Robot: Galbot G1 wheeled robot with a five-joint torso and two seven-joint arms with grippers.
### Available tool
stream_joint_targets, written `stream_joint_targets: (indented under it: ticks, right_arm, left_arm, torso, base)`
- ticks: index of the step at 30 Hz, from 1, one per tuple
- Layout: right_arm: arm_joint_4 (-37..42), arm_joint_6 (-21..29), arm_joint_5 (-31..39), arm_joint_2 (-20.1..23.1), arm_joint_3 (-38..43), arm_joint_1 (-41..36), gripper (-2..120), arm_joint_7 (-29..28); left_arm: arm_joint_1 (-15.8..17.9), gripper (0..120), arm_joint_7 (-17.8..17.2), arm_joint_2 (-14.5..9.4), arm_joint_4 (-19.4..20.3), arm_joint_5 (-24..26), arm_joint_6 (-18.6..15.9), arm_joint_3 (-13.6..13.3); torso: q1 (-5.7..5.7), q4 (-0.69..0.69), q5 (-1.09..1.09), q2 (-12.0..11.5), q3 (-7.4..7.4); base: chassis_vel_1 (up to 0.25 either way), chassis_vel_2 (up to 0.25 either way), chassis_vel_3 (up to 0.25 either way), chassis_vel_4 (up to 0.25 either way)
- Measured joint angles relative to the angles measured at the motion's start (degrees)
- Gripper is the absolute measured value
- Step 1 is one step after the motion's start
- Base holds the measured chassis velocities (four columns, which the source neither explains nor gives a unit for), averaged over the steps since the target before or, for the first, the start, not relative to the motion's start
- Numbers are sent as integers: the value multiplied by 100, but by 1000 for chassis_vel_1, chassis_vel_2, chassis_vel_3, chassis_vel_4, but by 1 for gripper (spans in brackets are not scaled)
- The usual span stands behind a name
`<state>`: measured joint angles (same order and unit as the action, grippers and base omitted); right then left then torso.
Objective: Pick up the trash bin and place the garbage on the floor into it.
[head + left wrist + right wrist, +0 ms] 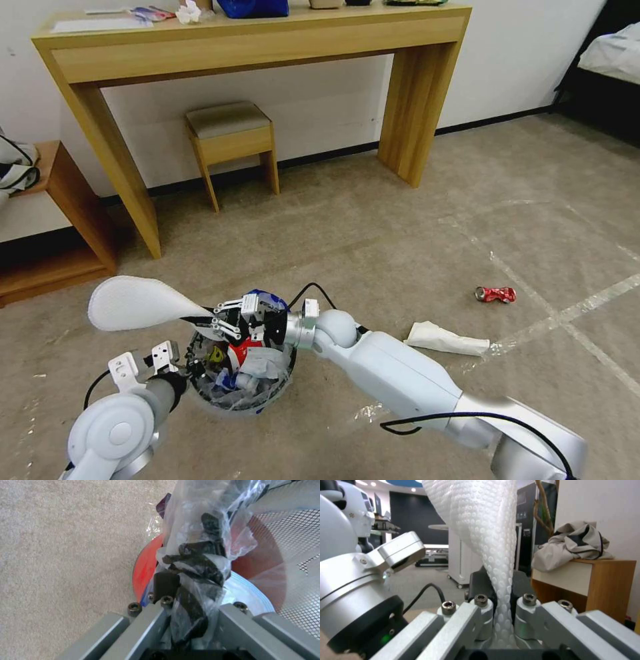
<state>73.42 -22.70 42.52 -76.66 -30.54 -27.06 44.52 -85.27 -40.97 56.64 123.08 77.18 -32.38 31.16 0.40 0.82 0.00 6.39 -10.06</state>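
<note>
The trash bin [267, 393], a dark wire-mesh one with a clear printed bag, stands on the beige carpet floor [400, 220] just before me, holding several pieces of litter. My left gripper [192, 363] is shut on its near-left rim and bag; in the left wrist view the gripper [188, 585] pinches the bag [200, 562] beside the dark rim [143, 572]. My right gripper [215, 320] is shut on the heel of a flat white slipper [133, 303], held over the bin's left side; the slipper [480, 517] is pinched in the gripper [503, 597]. A crushed red can [495, 294] and a white tissue [447, 339] lie to the right.
A wooden desk [260, 47] with a small stool [231, 143] under it stands against the far wall. A low wooden shelf [60, 213] is at the left, a bed corner [610, 57] at the far right. Pale tape lines [567, 313] cross the carpet.
</note>
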Motion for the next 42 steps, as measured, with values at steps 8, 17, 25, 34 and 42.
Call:
stream_joint_targets:
  ticks: [8,17,25,34,42]
  right_arm:
    - [-73,-33,-150,104,-11,17,3,20]
    - [-76,-60,-234,156,-57,-48,3,23]
    - [-248,-117,-380,101,-89,-85,3,23]
    - [-383,-180,-556,88,-105,-98,3,5]
    - [-477,-210,-616,74,-153,-112,3,4]
  left_arm:
    - [67,0,0,-4,-37,26,0,-17]
    - [143,0,-5,18,-95,34,3,-57]
    - [140,0,-9,23,-81,42,5,-52]
    - [140,0,-34,37,-73,48,20,-44]
    - [148,0,-57,62,-39,68,23,-68]
  torso:
    - [0,0,0,0,0]
    - [0,0,0,0,0]
    - [0,0,0,0,0]
    - [0,0,-1,0,0]
    - [0,0,-1,0,0]
  base:
    - [0,0,0,0]
    - [0,0,0,0]
    - [0,0,0,0]
    - [0,0,0,0]
    - [0,0,0,0]
